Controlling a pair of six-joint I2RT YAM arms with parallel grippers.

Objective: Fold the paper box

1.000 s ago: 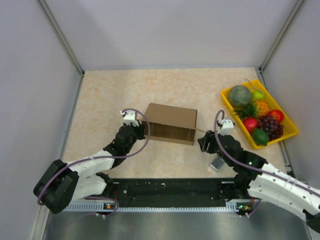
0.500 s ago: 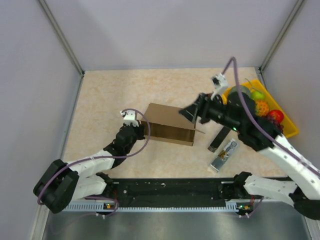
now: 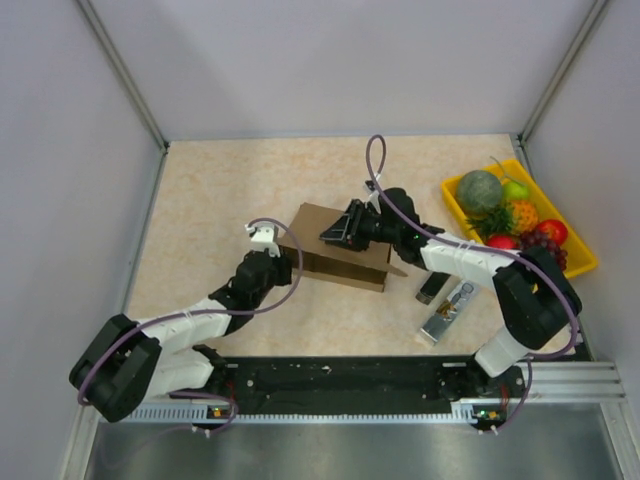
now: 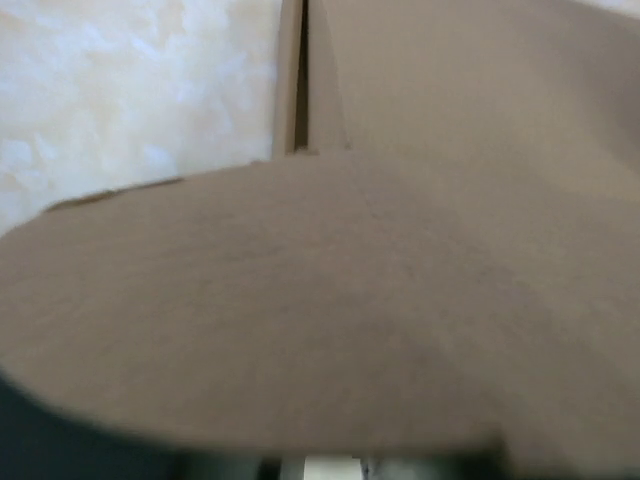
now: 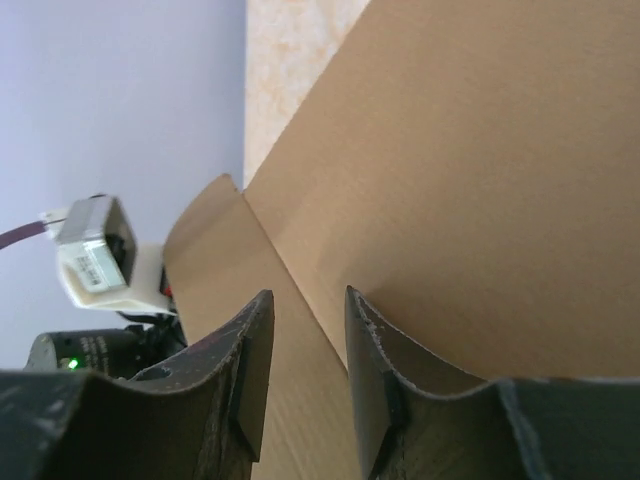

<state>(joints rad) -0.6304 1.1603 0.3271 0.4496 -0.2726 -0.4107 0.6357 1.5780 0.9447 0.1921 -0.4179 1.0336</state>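
Note:
The paper box (image 3: 308, 228) is brown cardboard, standing mid-table as a shallow rectangular shape with a small flap sticking out at its right end. My left gripper (image 3: 283, 262) is pressed against its left end. In the left wrist view a curved cardboard flap (image 4: 400, 300) fills the picture and hides the jaws. My right gripper (image 3: 332, 236) reaches in from the right over the box's top panel. In the right wrist view its fingers (image 5: 308, 295) stand apart just above a crease of the cardboard (image 5: 480, 150), holding nothing.
A yellow tray (image 3: 582, 264) of plastic fruit sits at the right edge of the table. A small dark block (image 3: 432, 287) and a silver metal piece (image 3: 447, 312) lie just right of the box. Grey walls enclose the table on three sides.
The right arm swung up from the near right of the table and across onto the box's top, its jaws narrowing. The left arm stayed at the box's left end.

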